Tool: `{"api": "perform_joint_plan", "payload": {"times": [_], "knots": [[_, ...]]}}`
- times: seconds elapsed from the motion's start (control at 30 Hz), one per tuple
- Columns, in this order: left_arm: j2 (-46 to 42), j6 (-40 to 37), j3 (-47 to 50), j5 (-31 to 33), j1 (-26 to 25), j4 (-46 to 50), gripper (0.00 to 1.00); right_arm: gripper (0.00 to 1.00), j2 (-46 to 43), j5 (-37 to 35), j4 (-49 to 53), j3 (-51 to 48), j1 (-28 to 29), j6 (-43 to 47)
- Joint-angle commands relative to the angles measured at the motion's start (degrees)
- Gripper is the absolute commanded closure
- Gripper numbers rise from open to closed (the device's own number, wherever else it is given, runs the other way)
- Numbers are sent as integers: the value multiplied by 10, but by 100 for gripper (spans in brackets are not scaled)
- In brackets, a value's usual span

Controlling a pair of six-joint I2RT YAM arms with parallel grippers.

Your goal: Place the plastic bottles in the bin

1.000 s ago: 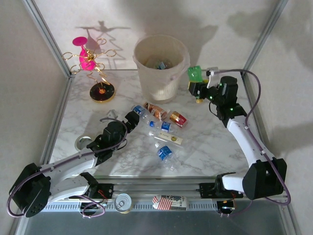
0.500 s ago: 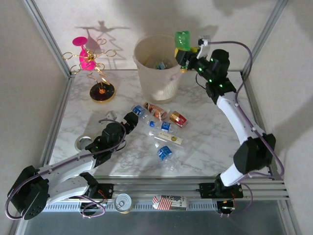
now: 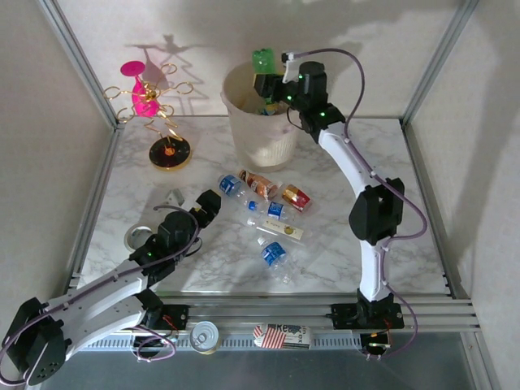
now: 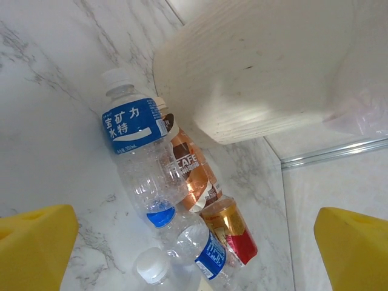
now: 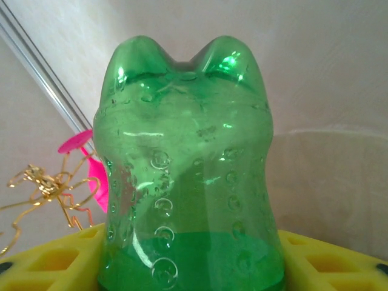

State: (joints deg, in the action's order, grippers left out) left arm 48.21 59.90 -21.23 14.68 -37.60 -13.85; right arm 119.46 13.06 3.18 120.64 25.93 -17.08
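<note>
Now over the bin: a green bottle in the right claw

Here, at the far left, a pink-and-gold wire ornament stand (image 3: 154, 101) stands on the marble table (image 3: 357, 268), and a roll of tape (image 3: 136, 237) lies nearer, close to the left edge. Just right of the tape, the left claw (image 3: 208, 203) hangs low over the table. Its yellow fingers (image 4: 33, 242) are spread wide and it holds nothing.

Ahead of it, in the middle of the table, loose plastic bottles lie on their sides. A clear bottle with a blue label (image 3: 231, 185) touches a brown-labelled bottle (image 3: 260, 184) on its right, and a red-and-gold can (image 3: 296, 197) lies just beyond that. Nearer lie a small blue-labelled bottle (image 3: 272, 210), a cream-labelled bottle (image 3: 280, 230) and, nearest, another clear blue-labelled one (image 3: 274, 253). On the near ledge sit a silver tin can (image 3: 205, 335) and a printed box (image 3: 283, 335).

The bin (image 3: 260, 134) stands at the far middle, with its plastic liner folded over the rim and a few bottles showing inside. Above its far right rim the right claw (image 3: 266, 84) is opening around a green bottle (image 3: 263, 61), one yellow finger on each side. The bottle's lobed base points up, over the bin's opening.
</note>
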Motion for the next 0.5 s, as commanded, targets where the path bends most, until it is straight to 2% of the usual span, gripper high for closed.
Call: {"api": "perform_joint_plan", "payload": {"times": [0.0,0.2,0.33,0.47], "knots": [[-20,7,13,18,5,21,0,35,20,-31,45,47,5,15],[-47,9,14,19,5,40,0,22,8,-44,40,60,5,13],[-64,13,17,19,5,48,0,20,-25,-44,45,55,5,22],[-79,18,24,18,5,48,0,18,-93,-46,32,-9,6,34]]}}
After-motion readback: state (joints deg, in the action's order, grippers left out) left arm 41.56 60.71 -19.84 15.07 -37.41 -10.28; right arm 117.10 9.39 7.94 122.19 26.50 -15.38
